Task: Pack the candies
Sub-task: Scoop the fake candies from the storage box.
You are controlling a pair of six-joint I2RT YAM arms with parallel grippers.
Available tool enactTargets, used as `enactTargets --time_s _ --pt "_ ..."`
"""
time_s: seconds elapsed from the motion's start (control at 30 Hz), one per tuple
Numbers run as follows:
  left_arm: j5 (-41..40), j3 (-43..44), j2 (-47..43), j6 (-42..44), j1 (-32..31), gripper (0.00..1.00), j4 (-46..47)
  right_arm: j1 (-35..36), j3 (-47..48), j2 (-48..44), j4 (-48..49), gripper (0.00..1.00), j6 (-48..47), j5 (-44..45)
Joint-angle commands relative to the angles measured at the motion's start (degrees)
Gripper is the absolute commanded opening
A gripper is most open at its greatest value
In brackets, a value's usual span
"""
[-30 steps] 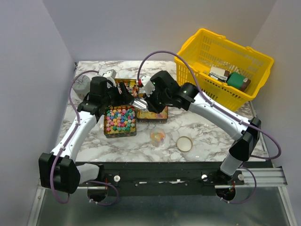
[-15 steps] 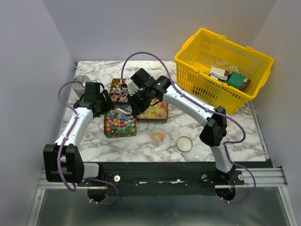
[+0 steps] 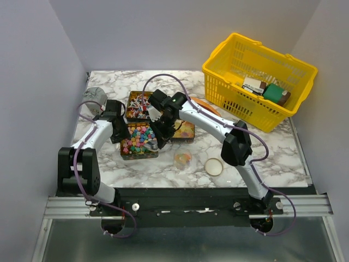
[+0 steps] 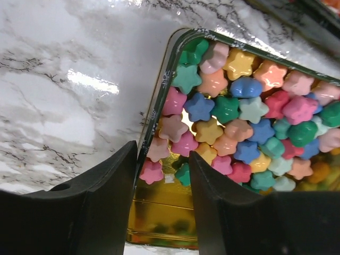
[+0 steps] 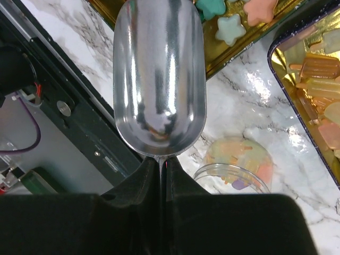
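No lettering is showing clearly enough to read; the packets (image 3: 254, 84) lying in the yellow basket (image 3: 234, 101) at two o'clock are carrying print too small to make out.

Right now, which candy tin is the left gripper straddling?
The tin of pastel stars: the left gripper has a finger each side of its wall. The others hold wrapped sweets and yellow-orange sweets.

Left of the tabletop's (image 3: 272, 158) centre you have three tins. The front tin (image 3: 139, 156) holds star candies (image 3: 139, 137), and the rear tin (image 3: 128, 106) behind it holds wrapped candies (image 3: 140, 102). The right tin (image 3: 186, 138) lies beside both. Before it sit a jar (image 3: 182, 159) and, rightward, a lid (image 3: 214, 166). A basket (image 3: 245, 106) fills the back-right corner.
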Motion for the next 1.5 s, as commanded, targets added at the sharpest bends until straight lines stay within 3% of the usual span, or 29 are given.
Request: enactTargets --time_s 0.0,0.23,0.37,0.47,0.97,1.3,1.47 --pt "-1.0 -0.7 2.1 1.0 0.5 0.45 -1.9 -0.5 6.4 4.2 -4.0 0.01 0.8 -2.0" --pt "1.8 -2.0 2.1 1.3 0.5 0.25 -1.3 -0.8 8.1 7.2 -3.3 0.01 0.9 -3.6" --pt "3.9 -2.3 2.6 2.9 0.2 0.07 -0.3 -0.9 8.1 7.9 -3.2 0.01 1.0 -3.9" --pt "4.1 -1.7 2.9 4.4 -1.1 0.0 0.3 -0.9 7.1 7.7 -3.3 0.01 0.7 -3.7" --pt "9.5 1.1 2.3 8.9 -5.4 0.0 3.8 -0.8 -2.2 1.7 -2.6 0.01 0.5 0.9" --pt "7.2 4.4 4.5 8.8 -10.2 0.0 4.2 -0.8 -11.2 -2.3 -2.3 0.01 -0.1 2.9" --pt "6.3 3.9 4.7 7.9 -10.9 0.0 4.3 -1.0 -7.8 0.4 -2.1 0.01 0.4 5.1"
